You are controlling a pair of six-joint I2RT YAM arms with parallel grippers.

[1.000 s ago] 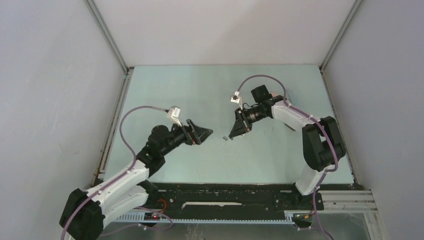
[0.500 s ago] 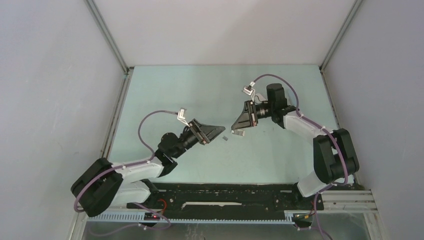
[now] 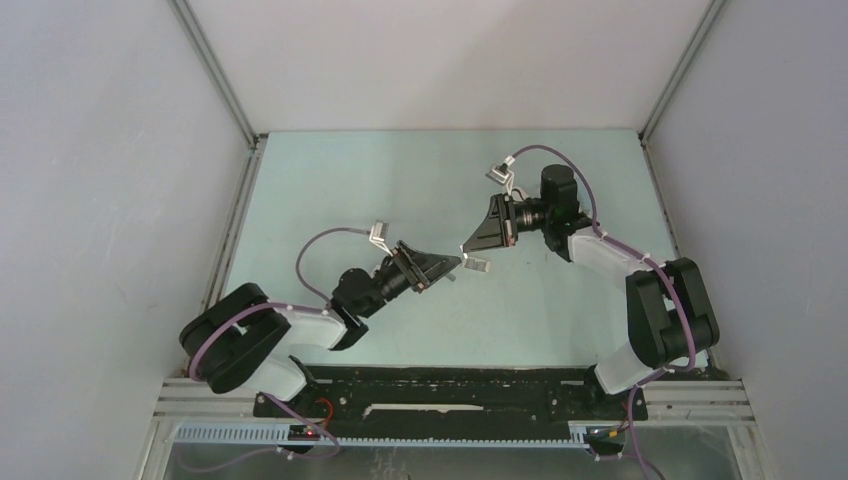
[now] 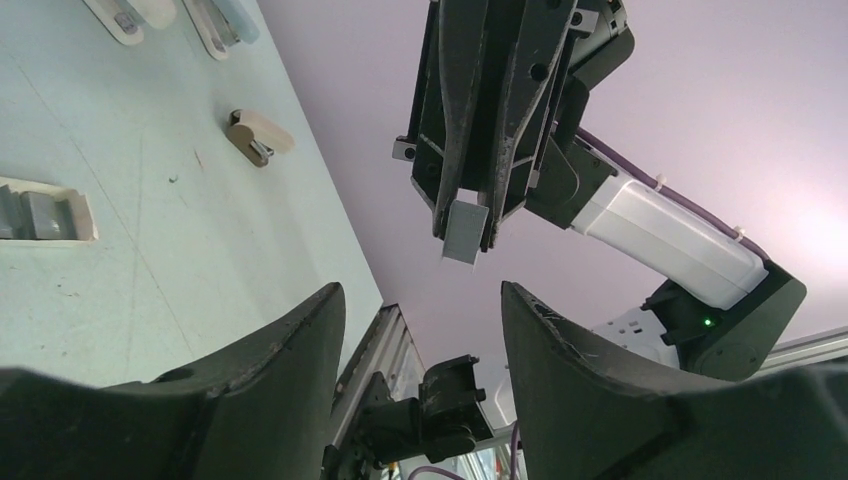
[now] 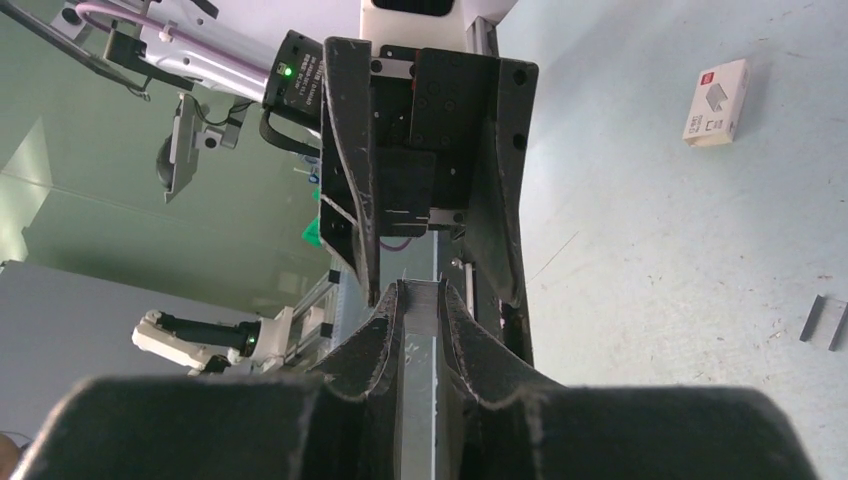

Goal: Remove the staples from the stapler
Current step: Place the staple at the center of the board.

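Observation:
My right gripper (image 5: 422, 288) is shut on a flat grey metal strip (image 5: 420, 330) that runs between its fingers and sticks out past the tips. In the left wrist view the strip's end (image 4: 465, 232) hangs from the right gripper (image 4: 468, 215), just beyond my open left gripper (image 4: 422, 292). From above, the left gripper (image 3: 450, 265) points at the right gripper (image 3: 468, 250), tips almost meeting. One short grey strip of staples (image 5: 826, 322) lies on the table. I cannot tell which pale item on the table is the stapler.
A small white box (image 5: 717, 103) lies on the pale green table (image 3: 340, 190). Pale items lie in the left wrist view: two long ones (image 4: 225, 20), a small beige one (image 4: 255, 135) and a white tray-like piece (image 4: 45, 210). Grey walls enclose three sides.
The left arm has stretched forward and right until its gripper faces the right gripper's tip, its jaws narrowing. The right gripper rose and turned early on, still holding the strip.

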